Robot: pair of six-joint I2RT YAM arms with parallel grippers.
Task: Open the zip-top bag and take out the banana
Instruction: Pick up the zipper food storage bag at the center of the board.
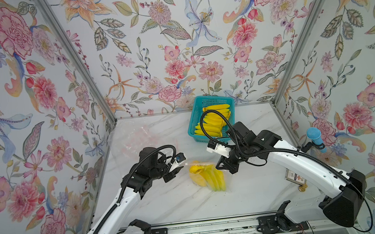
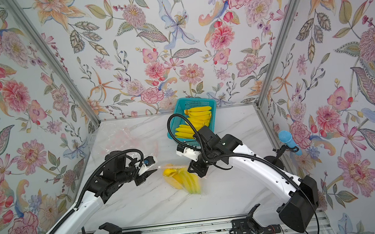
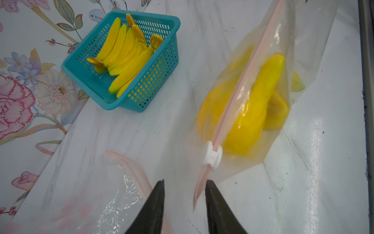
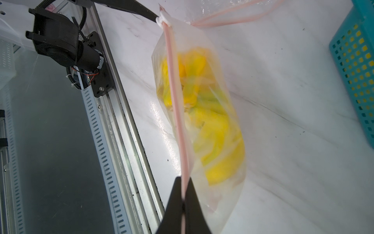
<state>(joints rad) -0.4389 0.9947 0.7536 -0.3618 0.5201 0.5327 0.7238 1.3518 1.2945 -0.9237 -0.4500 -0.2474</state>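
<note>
Right gripper [image 4: 184,180]: we pinch the pink seal [image 4: 175,101] of the zip-top bag [image 4: 204,40].
Left gripper [image 3: 185,181]: our jaws stand apart near the white slider [image 3: 212,155].

One teal basket [image 3: 162,66], its bananas [image 3: 125,50] too overlapped to count. One zip-top bag [image 3: 283,36], one white slider [image 3: 212,155] on it, one banana bunch [image 3: 249,121] inside. Loose clear bags [image 1: 135,135] at back: number unclear. One blue microphone [image 1: 314,137]. Two grippers: left gripper [image 3: 184,182], right gripper [image 4: 183,180].
</note>
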